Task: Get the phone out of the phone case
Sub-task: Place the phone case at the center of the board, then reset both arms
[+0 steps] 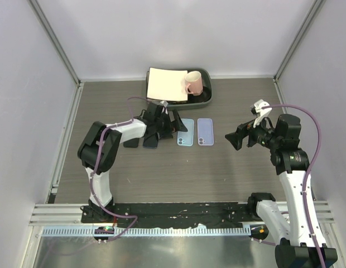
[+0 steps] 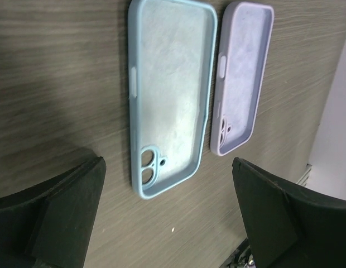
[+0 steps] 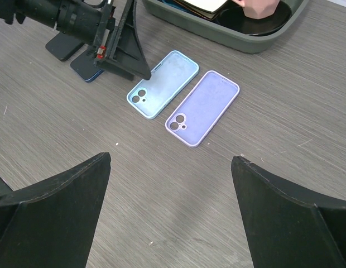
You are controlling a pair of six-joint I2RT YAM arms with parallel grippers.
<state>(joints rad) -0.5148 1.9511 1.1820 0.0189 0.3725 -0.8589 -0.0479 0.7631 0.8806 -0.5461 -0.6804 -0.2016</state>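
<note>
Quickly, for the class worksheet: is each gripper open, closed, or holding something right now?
Left gripper: open, holding nothing.
Right gripper: open, holding nothing.

Top external looks steeply down from behind the arm bases [image 1: 100, 209]. The left wrist camera sits close, with the blue case [image 2: 170, 89] and lilac case [image 2: 243, 72] ahead between its fingers [image 2: 56, 218]. The right wrist camera shares both cases, seemingly from farther off.

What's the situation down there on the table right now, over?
Left gripper and right gripper: jaws open, empty. Blue case and lavender case both empty, flat on table. Two dark phones lie alongside. Nothing blocking.
</note>
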